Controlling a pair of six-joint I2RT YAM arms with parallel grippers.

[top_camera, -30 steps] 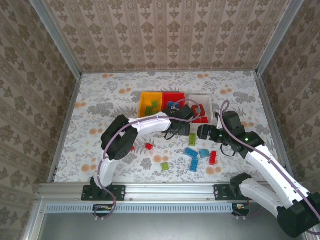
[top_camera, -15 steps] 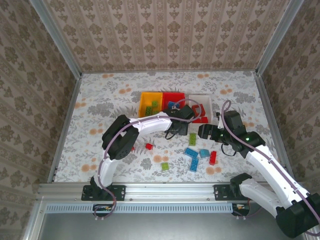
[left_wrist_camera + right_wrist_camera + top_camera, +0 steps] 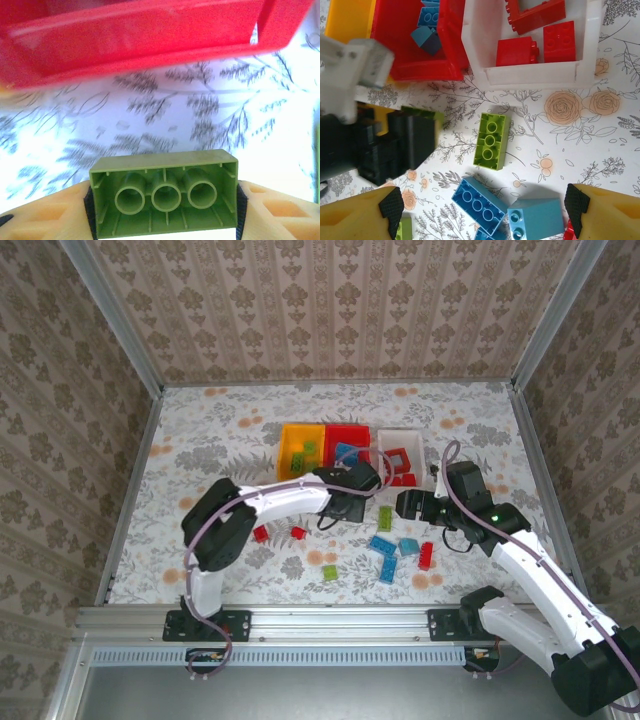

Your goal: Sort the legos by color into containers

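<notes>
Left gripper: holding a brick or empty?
Holding: the left gripper pinches an olive green brick by its ends, hollow underside toward the wrist camera.

Olive green studded brick [image 3: 165,195]: smooth moulded plastic, soft sheen, ribbed hollow underside.
Red rectangular bin [image 3: 140,37]: glossy plastic, light streaking off its wall.
White rectangular bin [image 3: 535,76]: milky plastic, slightly see-through.
Floral table cover [image 3: 580,145]: flat, matt print.
Right gripper [image 3: 483,205]: matt yellow-orange plastic fingers [image 3: 350,220], black textured pads [image 3: 391,205].
Front rail [image 3: 330,620]: bare brushed metal.

Beige damask wallpaper [image 3: 330,310] on three sides. White floral tablecloth [image 3: 220,430] with orange blooms, framed by aluminium rails [image 3: 111,315]. Even, bright lighting throughout.
</notes>
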